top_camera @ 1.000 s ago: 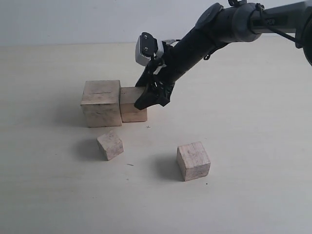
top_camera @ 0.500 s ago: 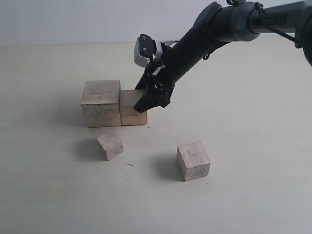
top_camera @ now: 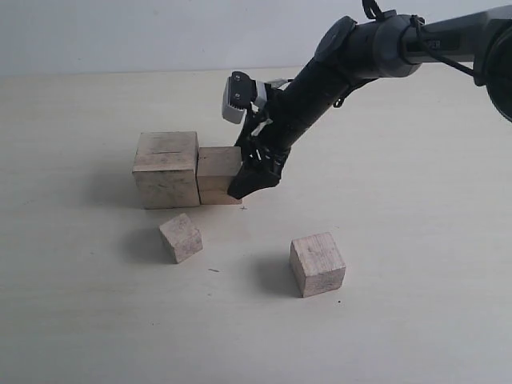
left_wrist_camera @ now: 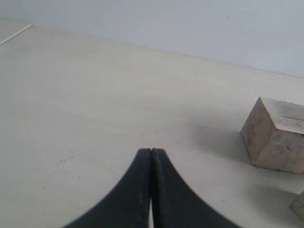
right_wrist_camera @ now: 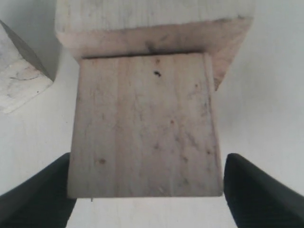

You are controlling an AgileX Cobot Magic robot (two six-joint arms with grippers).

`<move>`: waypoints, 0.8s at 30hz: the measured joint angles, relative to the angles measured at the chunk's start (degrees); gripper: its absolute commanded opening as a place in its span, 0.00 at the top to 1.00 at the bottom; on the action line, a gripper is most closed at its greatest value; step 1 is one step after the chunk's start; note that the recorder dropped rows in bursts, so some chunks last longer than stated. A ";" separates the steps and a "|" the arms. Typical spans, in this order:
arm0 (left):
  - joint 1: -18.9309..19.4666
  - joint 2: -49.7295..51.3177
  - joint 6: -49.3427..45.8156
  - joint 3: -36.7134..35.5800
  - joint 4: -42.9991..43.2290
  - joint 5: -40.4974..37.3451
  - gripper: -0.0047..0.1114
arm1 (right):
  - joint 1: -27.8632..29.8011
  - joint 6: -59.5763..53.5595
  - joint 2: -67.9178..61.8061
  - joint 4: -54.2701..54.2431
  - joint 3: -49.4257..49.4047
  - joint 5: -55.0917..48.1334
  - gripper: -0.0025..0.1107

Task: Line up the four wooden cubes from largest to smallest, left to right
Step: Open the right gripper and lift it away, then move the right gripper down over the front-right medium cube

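Right tool [top_camera: 246, 181] astride 2nd cube [top_camera: 217, 170], jaws slack; a crooked lift could snag it, parting it from largest cube [top_camera: 166, 170].

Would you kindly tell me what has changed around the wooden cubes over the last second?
The right pincer came down slightly and widened its jaws, apparently letting go of the second-largest pale wooden cube. That cube settled slightly lower on the table, against the largest pale wooden cube with the slit on top. That largest cube, the smallest pale wooden cube and the third-largest pale wooden cube stayed put.
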State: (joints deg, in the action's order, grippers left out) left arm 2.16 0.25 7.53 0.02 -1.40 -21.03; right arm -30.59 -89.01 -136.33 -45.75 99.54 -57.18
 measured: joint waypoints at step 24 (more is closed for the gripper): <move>0.00 0.00 0.00 0.00 0.00 0.00 0.96 | 0.00 42.79 15.73 15.57 0.00 -10.89 0.98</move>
State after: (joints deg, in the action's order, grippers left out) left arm 2.16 0.25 7.53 0.02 -1.40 -21.03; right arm -30.59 -46.22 -120.60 -30.18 99.54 -68.07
